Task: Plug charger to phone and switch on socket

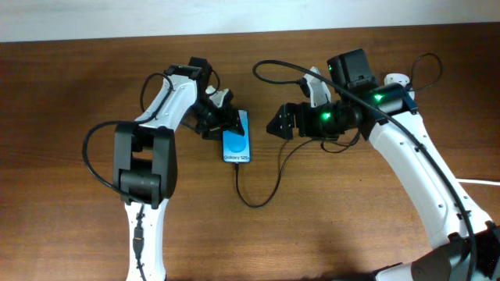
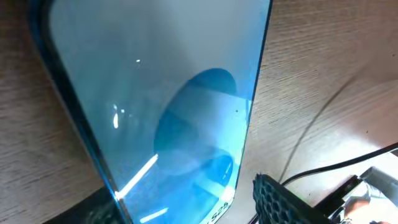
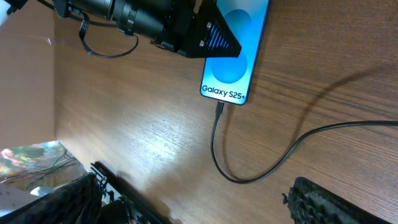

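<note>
The left gripper (image 1: 224,122) sits at the far end of the phone (image 1: 237,145), with one black ribbed finger (image 3: 213,39) showing over the left edge of the screen in the right wrist view. In its own wrist view the blue glass fills the middle of the frame, and a ribbed pad (image 2: 280,200) stands just off the phone's right edge. The jaws straddle the phone, but I cannot tell whether they are pressing on it or merely set around it. The phone lies flat with its screen up. Its long axis runs nearly straight from the far side to the near side, with the top leaning a little to the left. The end with the small text points to the near edge. The charger (image 1: 255,202) has its connector (image 3: 219,110) seated in that near end. From there the thin black cable drops toward the near edge, bends round in a loop and climbs to the right, passing under the right gripper (image 1: 276,125), where its far end is hidden by the arm. That gripper hangs just to the right of the phone and apart from it. Its fingers (image 3: 323,202) are spread wide and hold nothing. Everything rests on a brown wood-grain table (image 1: 70,94), and a pale wall (image 1: 156,16) runs along its far side.
</note>
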`<move>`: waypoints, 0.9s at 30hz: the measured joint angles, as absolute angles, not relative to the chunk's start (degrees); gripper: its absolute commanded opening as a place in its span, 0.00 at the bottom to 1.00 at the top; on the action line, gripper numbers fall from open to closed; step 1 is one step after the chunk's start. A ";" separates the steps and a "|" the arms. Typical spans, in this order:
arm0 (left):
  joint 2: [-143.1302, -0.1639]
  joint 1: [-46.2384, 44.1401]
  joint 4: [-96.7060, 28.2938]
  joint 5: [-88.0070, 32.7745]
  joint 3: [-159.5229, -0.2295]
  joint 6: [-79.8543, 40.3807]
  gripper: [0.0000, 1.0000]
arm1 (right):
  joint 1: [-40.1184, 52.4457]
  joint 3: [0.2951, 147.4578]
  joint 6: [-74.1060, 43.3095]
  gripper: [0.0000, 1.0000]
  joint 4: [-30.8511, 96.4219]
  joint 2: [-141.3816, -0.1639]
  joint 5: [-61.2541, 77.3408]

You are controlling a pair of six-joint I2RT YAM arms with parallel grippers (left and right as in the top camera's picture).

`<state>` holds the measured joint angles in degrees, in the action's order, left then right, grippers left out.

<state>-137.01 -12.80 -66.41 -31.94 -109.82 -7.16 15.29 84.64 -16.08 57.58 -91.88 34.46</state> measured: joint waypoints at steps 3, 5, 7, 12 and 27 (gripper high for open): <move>-136.25 -12.93 -66.61 -30.70 -110.00 -7.35 1.00 | 13.74 84.64 -16.05 0.98 56.64 -91.90 34.28; -135.52 -12.97 -66.57 -26.44 -110.15 -7.16 1.00 | 10.33 84.64 -16.03 0.98 57.52 -91.90 31.33; -135.22 -12.69 -66.59 -23.55 -110.45 -7.16 1.00 | 8.56 84.64 -16.47 0.98 60.82 -91.90 24.58; -123.07 -5.82 -64.05 -18.09 -112.88 -7.16 1.00 | -1.32 86.08 -21.15 0.98 67.96 -92.90 16.01; -104.49 0.51 -63.11 -8.08 -115.81 -7.14 0.99 | -27.07 101.86 -18.28 0.98 57.52 -111.85 -3.90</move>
